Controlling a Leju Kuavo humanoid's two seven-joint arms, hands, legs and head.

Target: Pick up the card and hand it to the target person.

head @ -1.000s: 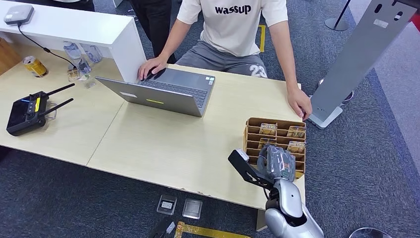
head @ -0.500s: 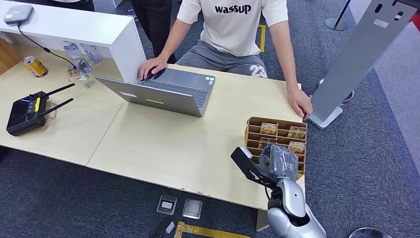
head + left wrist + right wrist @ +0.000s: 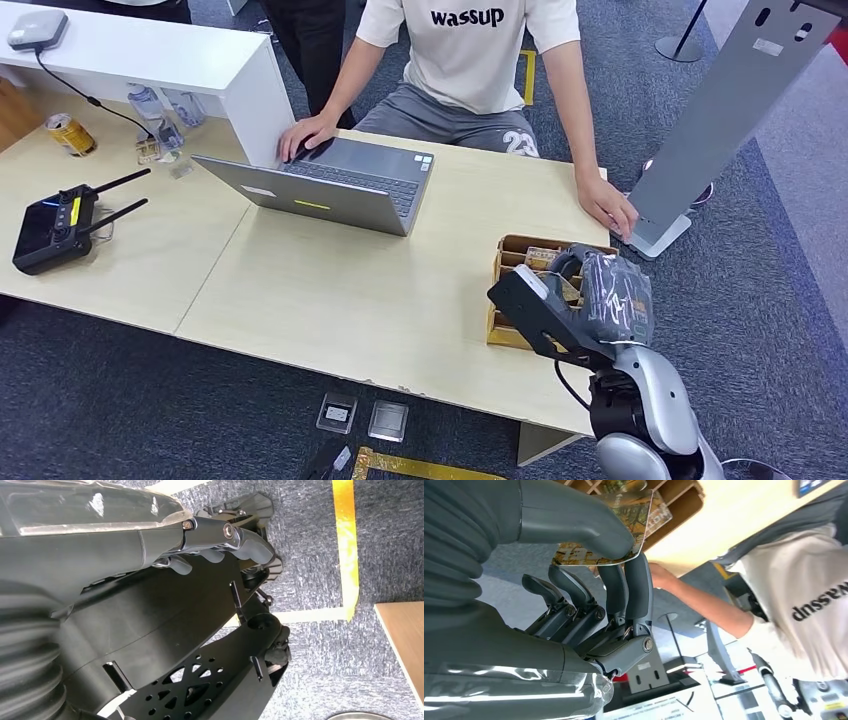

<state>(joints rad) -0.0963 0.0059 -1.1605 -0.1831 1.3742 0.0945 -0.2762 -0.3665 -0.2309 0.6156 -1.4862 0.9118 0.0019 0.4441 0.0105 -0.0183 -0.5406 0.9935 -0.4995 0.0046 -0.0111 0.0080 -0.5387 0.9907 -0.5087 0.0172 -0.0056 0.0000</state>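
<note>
My right hand hangs raised over the wooden card rack at the table's right end. In the right wrist view its thumb and fingers pinch a camouflage-patterned card just above the rack's slots. More cards stand in the rack. The person in a white shirt sits across the table, with one hand resting at the table edge just beyond the rack. My left hand hangs beside my body above the carpet and holds nothing.
An open grey laptop sits mid-table under the person's other hand. A black remote controller and a can lie at the far left. A grey slanted stand rises right of the table.
My right hand has risen from the rack's near side and moved further over it, toward the person. The person's hand at the table edge has shifted slightly.
</note>
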